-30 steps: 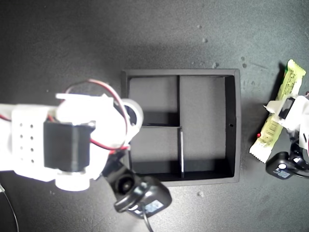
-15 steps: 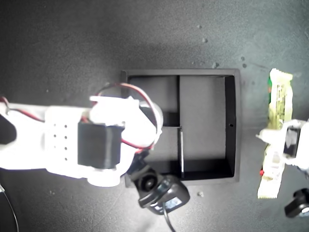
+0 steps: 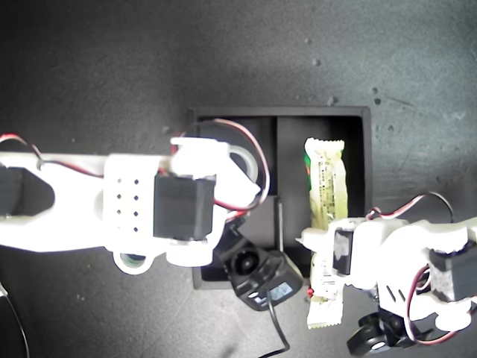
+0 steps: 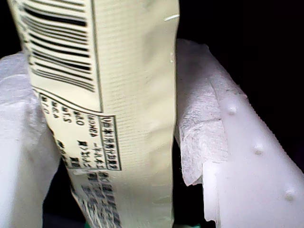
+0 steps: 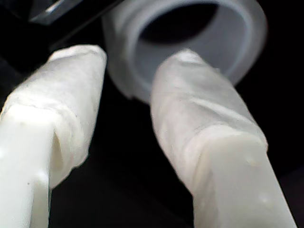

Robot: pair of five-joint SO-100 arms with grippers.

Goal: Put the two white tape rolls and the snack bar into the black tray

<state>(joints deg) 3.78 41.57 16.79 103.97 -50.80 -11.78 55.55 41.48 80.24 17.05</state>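
Much of the black tray (image 3: 361,119) is hidden from us: in the exterior view one arm covers its left wall and most of the 2 small compartments, and the other arm covers the lower end of the long compartment. 2 white tape rolls show, one a plain white ring peeking past the arm over the upper small compartment; we cannot tell if it rests on the floor there. In the second wrist view one tape roll (image 5: 190,28) lies just beyond the padded fingers (image 5: 199,114), blurred, and our second gripper (image 5: 128,95) has its jaws parted with nothing between them. The snack bar (image 3: 326,186) is clamped by our first gripper (image 3: 326,257), its upper end over the long compartment and its lower crimped end past the tray's lower wall. In the first wrist view the snack bar (image 4: 118,114) fills the frame between both pads.

Compared with 0.5 s ago, the bar has come from outside the tray's right wall to above the long compartment, and the other arm reaches further over the tray.
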